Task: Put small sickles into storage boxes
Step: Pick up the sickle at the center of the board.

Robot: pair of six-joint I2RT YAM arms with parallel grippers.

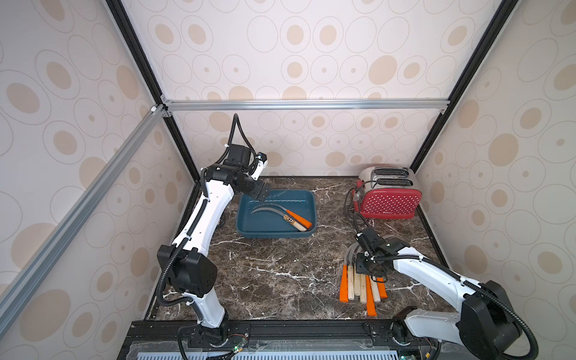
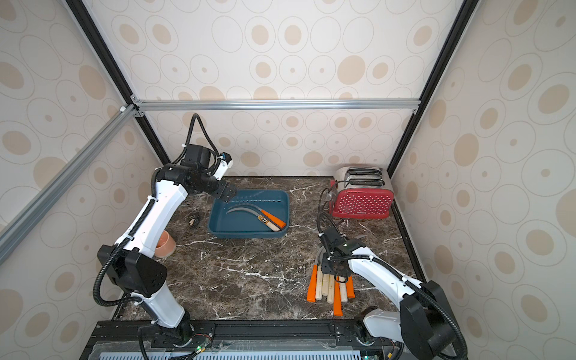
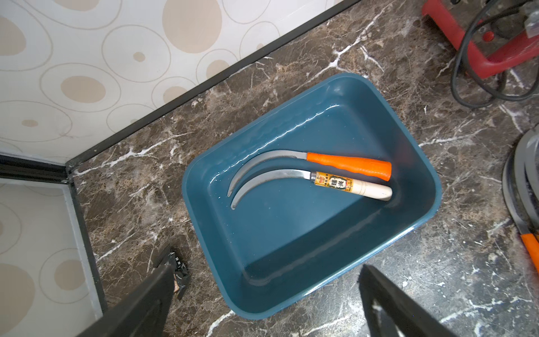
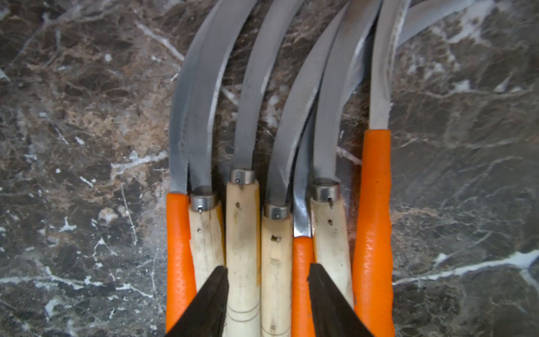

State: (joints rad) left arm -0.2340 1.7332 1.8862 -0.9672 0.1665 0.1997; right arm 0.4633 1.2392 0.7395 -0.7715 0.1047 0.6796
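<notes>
Over the small sickles (image 4: 248, 122), the right claw (image 4: 267, 267) gapes open astride three handles (image 4: 243, 233) (two wooden).

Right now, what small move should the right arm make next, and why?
Probably lower the right gripper and close: its jaws stand open over wooden-handled sickles in the packed row, and only two sickles lie in the teal tray.

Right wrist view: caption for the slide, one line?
Right tool poised over seven sickles lying side by side on the marble table, jaws straddling the middle handles.
</notes>
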